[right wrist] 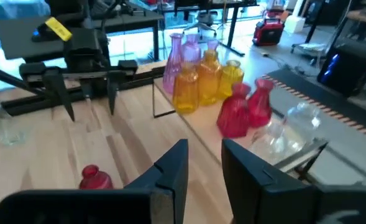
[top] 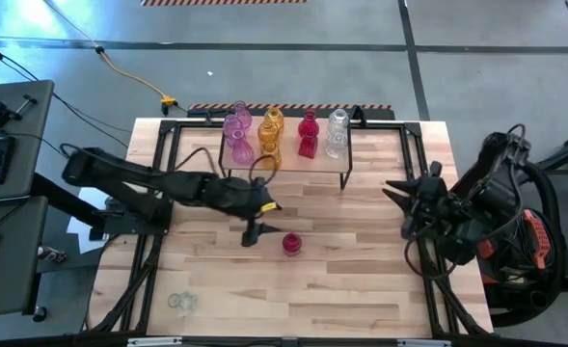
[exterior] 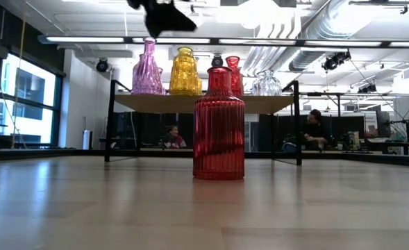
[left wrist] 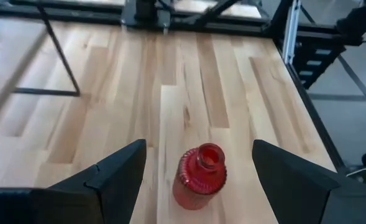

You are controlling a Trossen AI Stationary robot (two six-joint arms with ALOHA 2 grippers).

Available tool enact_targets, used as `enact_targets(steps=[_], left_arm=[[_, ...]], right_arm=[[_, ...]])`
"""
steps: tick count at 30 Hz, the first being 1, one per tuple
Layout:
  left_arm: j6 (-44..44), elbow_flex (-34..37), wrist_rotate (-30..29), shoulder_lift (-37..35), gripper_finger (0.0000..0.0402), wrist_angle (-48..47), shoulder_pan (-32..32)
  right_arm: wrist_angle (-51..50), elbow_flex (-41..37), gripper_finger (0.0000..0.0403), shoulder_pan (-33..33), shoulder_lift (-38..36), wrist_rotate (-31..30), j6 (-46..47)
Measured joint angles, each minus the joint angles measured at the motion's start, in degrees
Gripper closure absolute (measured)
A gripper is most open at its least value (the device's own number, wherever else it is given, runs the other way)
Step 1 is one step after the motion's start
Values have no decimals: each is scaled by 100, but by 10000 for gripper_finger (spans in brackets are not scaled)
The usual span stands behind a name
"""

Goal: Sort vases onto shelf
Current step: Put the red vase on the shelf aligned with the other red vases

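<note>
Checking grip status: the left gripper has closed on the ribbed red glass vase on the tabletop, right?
No. The left gripper is open, its fingers still above and short of the ribbed red glass vase; the left wrist view shows the gap. The vase does stand on the tabletop.

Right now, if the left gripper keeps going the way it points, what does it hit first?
Most likely the red vase: it stands ahead of the open left gripper, with bare table beyond. Depth is hard to judge.

No text, label, brand or number can be read in any view; a yellow tag (right wrist: 58, 28) on the left arm shows no letters that I can read
</note>
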State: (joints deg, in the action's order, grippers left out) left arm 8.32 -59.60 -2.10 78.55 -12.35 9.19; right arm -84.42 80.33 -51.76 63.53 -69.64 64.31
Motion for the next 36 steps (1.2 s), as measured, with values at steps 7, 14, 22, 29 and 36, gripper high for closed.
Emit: enact_targets(steps=[7,14,22,29,36], left_arm=[[-213,-432,461,833,117,-126,-175],[-468,-772,502,1497,117,-579,0],[-856,-1130,435,1763,117,-627,307],[-961,-1207,358,1938,117,-689,396],[-1005,-1198,289,2017,117,-746,396]], right_arm=[[1104,-1693,322,-297,-860,-33,239],[1646,-2841,322,-432,-1442,-38,741],[2004,-3444,322,-429,-1850,-42,935],[2213,-3627,322,-429,-1956,-45,927],[2249,-3630,322,-429,-1976,-53,922]])
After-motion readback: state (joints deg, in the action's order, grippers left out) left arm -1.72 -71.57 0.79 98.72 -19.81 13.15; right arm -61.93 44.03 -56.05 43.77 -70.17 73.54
